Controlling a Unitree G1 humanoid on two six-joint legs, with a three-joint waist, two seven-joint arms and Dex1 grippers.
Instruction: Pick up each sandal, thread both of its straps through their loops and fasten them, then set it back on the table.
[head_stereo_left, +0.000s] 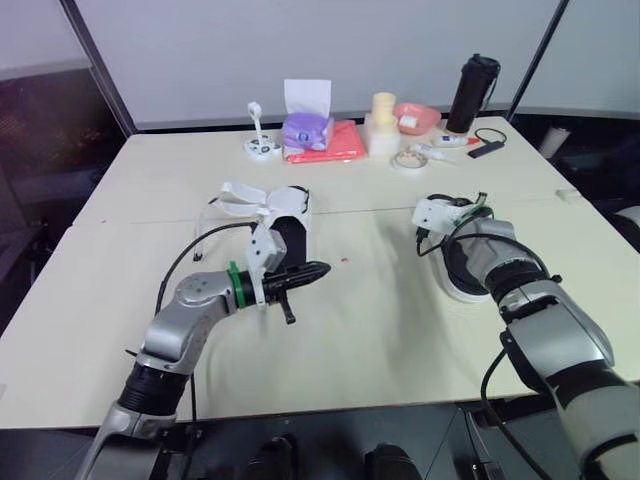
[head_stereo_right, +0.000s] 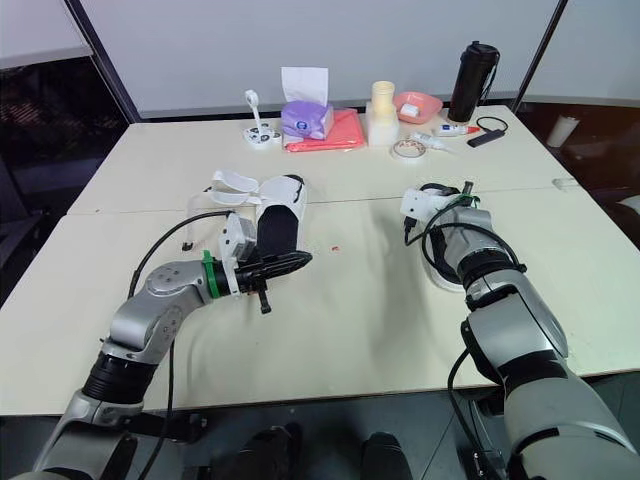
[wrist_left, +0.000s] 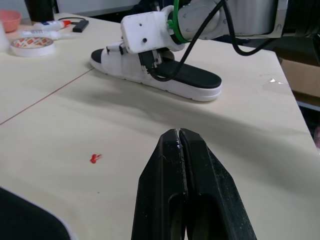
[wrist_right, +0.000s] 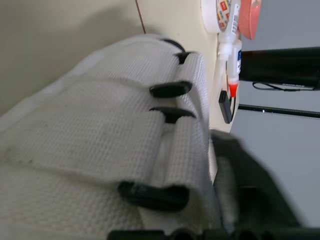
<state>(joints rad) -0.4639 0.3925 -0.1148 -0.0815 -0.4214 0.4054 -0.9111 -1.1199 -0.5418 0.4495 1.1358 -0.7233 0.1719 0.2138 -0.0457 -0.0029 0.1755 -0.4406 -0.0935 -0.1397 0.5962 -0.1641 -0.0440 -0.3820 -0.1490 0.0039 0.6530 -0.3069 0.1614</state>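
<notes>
Two white sandals with black footbeds lie on the cream table (head_stereo_left: 380, 330). The left sandal (head_stereo_left: 290, 225) has its white straps (head_stereo_left: 240, 195) loose and spread to its far left. My left gripper (head_stereo_left: 318, 268) hovers just in front of that sandal, shut, with nothing between its fingers (wrist_left: 192, 165). The right sandal (wrist_left: 192, 80) lies under my right wrist. My right gripper (head_stereo_left: 450, 205) sits over its far end, right against the ribbed white straps (wrist_right: 100, 140) and their black loops (wrist_right: 170, 90).
Along the table's far edge stand a purple tissue box (head_stereo_left: 307, 128), a red cloth (head_stereo_left: 338, 145), a cream holder (head_stereo_left: 382, 125), a pink bowl (head_stereo_left: 417, 116), a tape roll (head_stereo_left: 408, 160) and a black bottle (head_stereo_left: 472, 93). A red speck (head_stereo_left: 345, 260) marks the table between the sandals.
</notes>
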